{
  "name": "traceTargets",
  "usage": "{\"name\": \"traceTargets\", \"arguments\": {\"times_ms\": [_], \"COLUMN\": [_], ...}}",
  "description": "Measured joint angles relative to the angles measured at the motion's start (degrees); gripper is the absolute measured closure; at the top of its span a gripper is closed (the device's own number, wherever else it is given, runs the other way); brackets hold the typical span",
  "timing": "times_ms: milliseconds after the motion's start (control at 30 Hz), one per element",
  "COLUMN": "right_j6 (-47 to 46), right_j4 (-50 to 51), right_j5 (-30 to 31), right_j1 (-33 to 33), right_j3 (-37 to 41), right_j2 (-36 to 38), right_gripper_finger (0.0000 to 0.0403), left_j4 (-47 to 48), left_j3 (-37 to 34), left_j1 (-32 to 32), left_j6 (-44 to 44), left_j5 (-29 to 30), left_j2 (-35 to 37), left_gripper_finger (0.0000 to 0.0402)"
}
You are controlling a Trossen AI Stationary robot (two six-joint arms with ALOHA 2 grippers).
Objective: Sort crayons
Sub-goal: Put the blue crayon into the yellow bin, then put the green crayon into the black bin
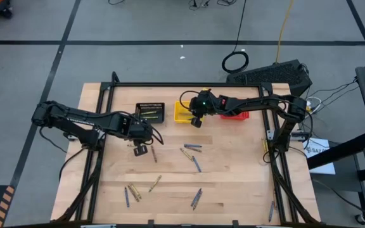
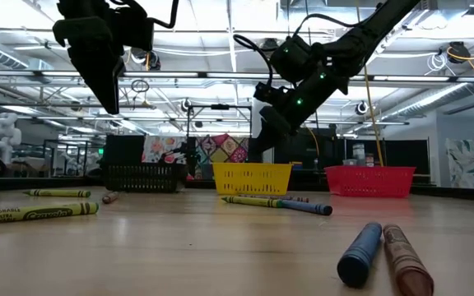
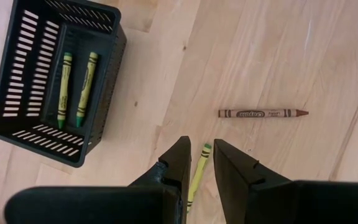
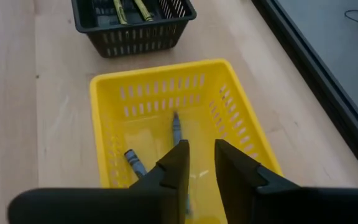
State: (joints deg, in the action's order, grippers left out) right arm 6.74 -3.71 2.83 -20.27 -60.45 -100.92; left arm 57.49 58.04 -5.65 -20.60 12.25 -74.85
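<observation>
Several crayons [image 1: 192, 147] into the sort, by the look of the baskets, and working the drop-off step on the right side. Holding the right gripper [image 4: 199, 144] low over the yellow basket [image 4: 160, 70], jaws standing a little apart with nothing between them; seeing two blue crayons [image 4: 176, 127] lying on the basket floor just beneath, so judging a blue one to be delivered. Keeping the left gripper [image 3: 202, 142] above the worktop [image 1: 233, 177], just beside the black basket [image 3: 36, 143], jaws also narrowly parted. Spotting an olive-yellow crayon [image 3: 197, 171] in the gap between those jaws, seemingly lying on the wood below rather than gripped, though not being sure of that. Noting a brownish-red crayon [image 3: 263, 113] near it, and two olive-yellow sticks [image 3: 65, 87] resting inside the black basket. Counting many more strewn over the middle and near edge of the worktop, so judging the task well short of done.

Next, probably lifting the right gripper clear of the yellow rim and swinging back to the loose blue ones mid-worktop. For the left, probably lowering straight down, turning to set the jaws across the olive-yellow stick, closing gently on so thin a thing, then carrying it over the black wall. Watching for rolling, and for nudging the brownish-red neighbour meant, presumably, for the red basket [image 2: 369, 182].
</observation>
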Motion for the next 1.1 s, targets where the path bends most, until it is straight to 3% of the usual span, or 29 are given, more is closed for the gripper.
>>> {"name": "traceTargets", "arguments": {"times_ms": [367,767,1000,1100], "right_j6": [0.2,-2.2,-6.0,-6.0], "right_j4": [0.6,16.6,25.2,27.6], "right_j5": [0.3,0.1,0.1,0.1], "right_j1": [0.6,6.0,9.4,10.6], "right_j3": [0.0,0.0,0.0,0.0], "right_j2": [3.3,20.5,26.2,27.5], "right_gripper_finger": [0.0318,0.0318,0.0318,0.0318], "left_j4": [0.0,-1.0,-5.2,-8.6], "left_j3": [0.0,0.0,0.0,0.0], "left_j1": [0.0,-0.1,-3.2,-4.2], "left_j6": [-0.1,-4.5,-0.4,5.2], "left_j5": [0.0,0.0,-2.1,-2.4], "left_j2": [0.0,0.0,-0.8,-3.2], "left_gripper_finger": [0.0333,0.0333,0.0333,0.0333]}}
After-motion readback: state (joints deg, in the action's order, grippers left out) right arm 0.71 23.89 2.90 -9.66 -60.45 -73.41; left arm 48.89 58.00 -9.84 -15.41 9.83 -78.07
